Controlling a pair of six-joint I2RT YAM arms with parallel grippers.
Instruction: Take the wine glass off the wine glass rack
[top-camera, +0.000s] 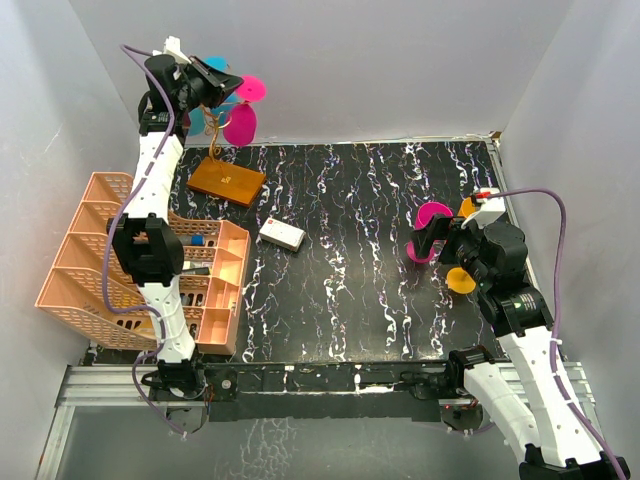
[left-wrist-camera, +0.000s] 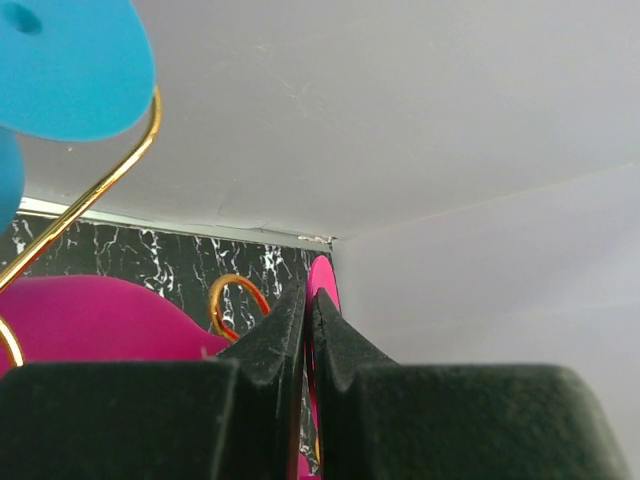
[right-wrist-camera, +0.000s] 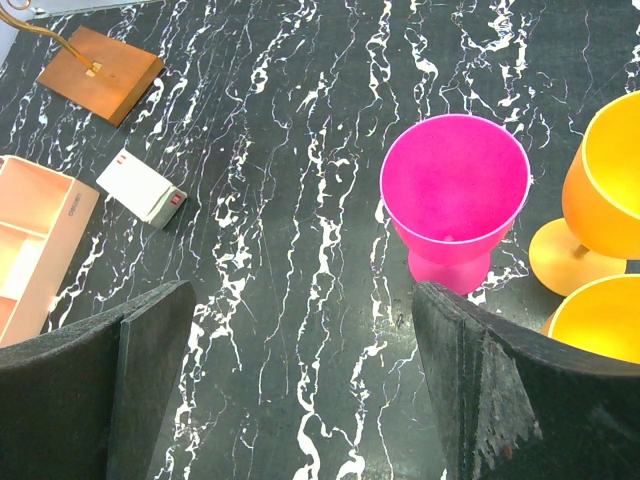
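Note:
The wine glass rack has gold wire arms (left-wrist-camera: 100, 190) and an orange-brown wooden base (top-camera: 228, 180) at the back left of the table. Pink and blue glasses hang on it. My left gripper (top-camera: 218, 82) is up at the rack's top. In the left wrist view it (left-wrist-camera: 308, 292) is shut on the thin foot of a pink wine glass (left-wrist-camera: 323, 285), whose bowl (left-wrist-camera: 90, 320) hangs to the left. A blue glass foot (left-wrist-camera: 70, 60) is above. My right gripper (right-wrist-camera: 300, 300) is open and empty, well above the table on the right.
A pink glass (right-wrist-camera: 455, 200) and two orange glasses (right-wrist-camera: 610, 200) stand upright by my right gripper. A white box (top-camera: 282, 234) lies mid-table. A peach lattice basket (top-camera: 90, 250) sits at the left, around my left arm. The back wall is close behind the rack.

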